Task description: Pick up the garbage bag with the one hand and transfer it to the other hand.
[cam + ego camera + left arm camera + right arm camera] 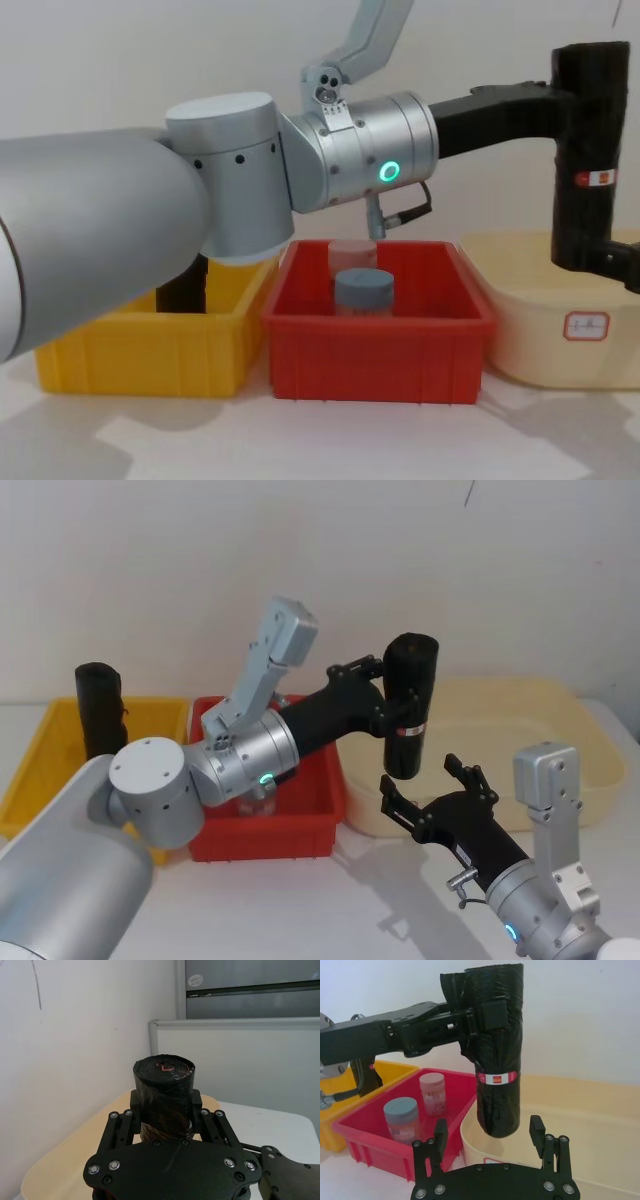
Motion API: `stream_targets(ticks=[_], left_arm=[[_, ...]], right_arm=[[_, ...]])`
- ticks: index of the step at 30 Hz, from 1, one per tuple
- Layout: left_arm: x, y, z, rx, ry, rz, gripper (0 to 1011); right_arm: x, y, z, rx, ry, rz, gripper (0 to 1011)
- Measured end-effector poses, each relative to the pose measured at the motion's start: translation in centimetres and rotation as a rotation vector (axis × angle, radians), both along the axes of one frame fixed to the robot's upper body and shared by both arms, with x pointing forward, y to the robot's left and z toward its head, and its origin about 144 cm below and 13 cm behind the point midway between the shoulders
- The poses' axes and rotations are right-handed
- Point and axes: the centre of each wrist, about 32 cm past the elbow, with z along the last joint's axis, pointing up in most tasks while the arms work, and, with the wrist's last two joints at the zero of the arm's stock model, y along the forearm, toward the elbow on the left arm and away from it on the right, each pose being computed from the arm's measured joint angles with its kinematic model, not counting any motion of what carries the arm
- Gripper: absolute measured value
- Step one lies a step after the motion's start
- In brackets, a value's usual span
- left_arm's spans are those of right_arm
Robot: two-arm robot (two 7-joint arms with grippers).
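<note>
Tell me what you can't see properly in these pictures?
Garbage bag label: right wrist view, print too small to read.
Bag's lower half: left wrist view, hidden by the left gripper holding it.
Second black roll: head view, bottom hidden behind the left arm.
Right gripper: chest view, cut off at the right edge.

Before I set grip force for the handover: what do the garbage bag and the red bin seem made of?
Garbage bag: likely thin plastic film, glossy black, judging by wrinkles and sheen. Red bin: probably rigid moulded plastic, smooth, with an even rim.
</note>
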Motion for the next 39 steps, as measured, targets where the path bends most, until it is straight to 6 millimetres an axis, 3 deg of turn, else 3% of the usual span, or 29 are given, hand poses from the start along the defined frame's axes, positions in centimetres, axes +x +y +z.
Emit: stream_targets(ticks=[39], left_arm=[[-1.5,-0.3,0.8,-0.019,-0.021,-0.015,524]], right_arm=[[0.5,0.7,-0.1,-0.058,-0.078,-0.042,1004]])
